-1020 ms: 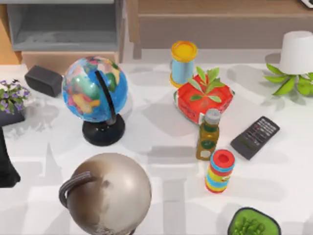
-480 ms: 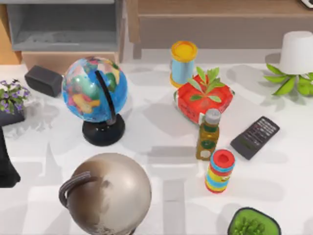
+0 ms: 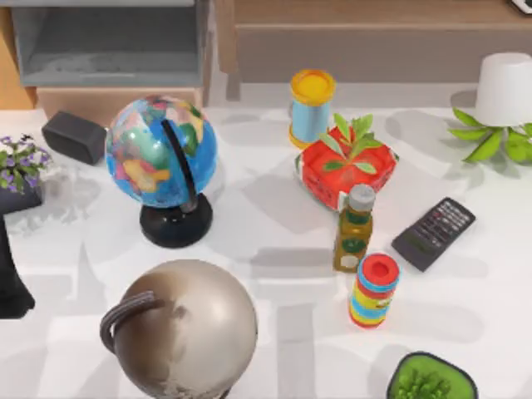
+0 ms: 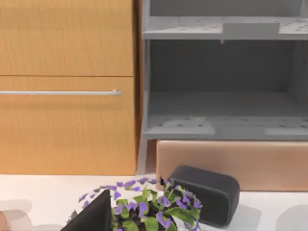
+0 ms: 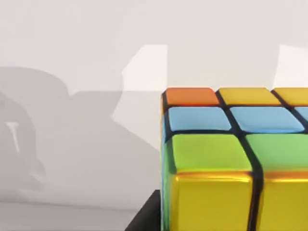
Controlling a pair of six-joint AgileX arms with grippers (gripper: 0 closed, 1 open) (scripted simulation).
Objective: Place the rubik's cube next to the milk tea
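Observation:
The rubik's cube (image 5: 226, 163) sits very close in the right wrist view, showing orange, yellow, blue and green tiles against the white table. A dark piece of my right gripper (image 5: 144, 219) shows at its lower corner, and I cannot see whether it grips the cube. The milk tea (image 3: 312, 106) is a blue cup with a yellow lid, standing at the back of the table behind the red box (image 3: 347, 170). My left arm (image 3: 10, 278) is parked at the table's left edge.
A colourful globe (image 3: 162, 154) and a grey globe (image 3: 187, 328) stand on the left. An oil bottle (image 3: 355, 229), a striped toy stack (image 3: 374, 291), a remote (image 3: 433, 233), a green bowl (image 3: 431, 378), a black speaker (image 3: 73, 135) and a purple plant (image 3: 18, 162) are spread around.
Faint shadows on the table near the front middle have shifted slightly. None of the objects in the top view has moved.

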